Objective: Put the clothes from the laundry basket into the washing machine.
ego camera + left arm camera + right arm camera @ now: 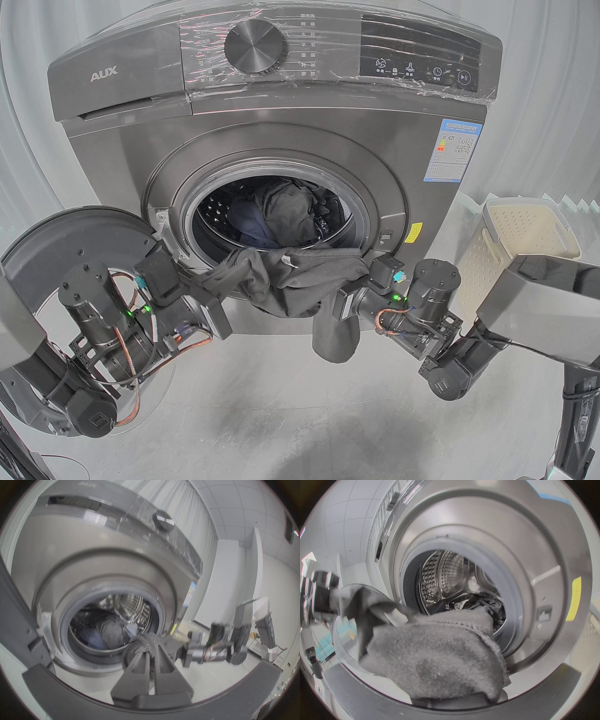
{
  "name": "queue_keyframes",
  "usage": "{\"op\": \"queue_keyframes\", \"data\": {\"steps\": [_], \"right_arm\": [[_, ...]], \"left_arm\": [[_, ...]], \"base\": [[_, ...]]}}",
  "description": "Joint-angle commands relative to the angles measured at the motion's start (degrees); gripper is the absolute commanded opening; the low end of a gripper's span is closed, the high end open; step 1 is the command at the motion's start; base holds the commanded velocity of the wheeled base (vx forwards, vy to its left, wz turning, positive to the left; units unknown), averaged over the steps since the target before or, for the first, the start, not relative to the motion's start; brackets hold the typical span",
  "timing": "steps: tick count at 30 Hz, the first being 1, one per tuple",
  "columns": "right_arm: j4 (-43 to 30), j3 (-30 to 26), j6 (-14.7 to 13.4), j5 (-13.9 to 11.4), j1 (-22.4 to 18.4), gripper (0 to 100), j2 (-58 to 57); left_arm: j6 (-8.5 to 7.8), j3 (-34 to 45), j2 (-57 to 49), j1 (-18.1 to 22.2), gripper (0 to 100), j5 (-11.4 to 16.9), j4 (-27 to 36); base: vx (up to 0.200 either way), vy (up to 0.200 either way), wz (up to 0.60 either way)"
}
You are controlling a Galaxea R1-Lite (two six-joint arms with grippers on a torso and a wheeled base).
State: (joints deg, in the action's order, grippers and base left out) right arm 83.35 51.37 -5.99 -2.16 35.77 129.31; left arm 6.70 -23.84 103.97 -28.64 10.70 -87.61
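A dark grey garment [294,281] hangs stretched between my two grippers just in front of the washing machine's open drum mouth [187,225], with one end drooping below. My left gripper [215,290] is shut on the garment's left end; in the left wrist view its fingers [142,667] pinch a bunched fold [145,642]. My right gripper [347,294] holds the right end, and the cloth [434,655] drapes over it and hides its fingers. Dark clothes [287,209] lie inside the drum. The cream laundry basket [525,231] stands to the right of the machine.
The machine's round door [69,244] is swung open to the left, beside my left arm. The grey floor [269,406] in front of the machine is bare. Pale curtains hang behind the machine.
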Motion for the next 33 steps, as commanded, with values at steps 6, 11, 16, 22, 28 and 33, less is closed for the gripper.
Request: {"op": "queue_keyframes", "data": {"steps": [6,11,16,22,28,33], "right_arm": [[0.06,-1.98,-0.34,0.14,1.94,0,-6.61],[0.06,-1.63,-0.34,0.14,2.55,0,-6.61],[0.06,-1.71,-0.34,0.14,2.38,0,-6.52],[0.06,-1.19,-0.52,0.31,1.23,0,-5.82],[0.94,0.75,-0.61,-0.04,0.36,0,-2.92],[0.94,2.24,-0.61,0.4,1.32,0,-2.39]], "left_arm": [[-3.01,5.48,9.32,0.86,0,1.78,-0.98],[-3.1,5.83,10.2,0.95,0,1.87,-0.98],[-2.84,5.83,10.46,0.95,100,1.87,-0.98],[-3.1,11.19,9.41,0.42,100,1.78,-1.07],[-3.28,17.69,7.21,0.25,100,1.87,-1.07],[-3.54,20.07,7.91,-1.86,100,1.87,-1.07]], "base": [[0.0,0.0,0.0],[0.0,0.0,0.0],[0.0,0.0,0.0],[0.0,0.0,0.0],[0.0,0.0,0.0],[0.0,0.0,0.0]]}}
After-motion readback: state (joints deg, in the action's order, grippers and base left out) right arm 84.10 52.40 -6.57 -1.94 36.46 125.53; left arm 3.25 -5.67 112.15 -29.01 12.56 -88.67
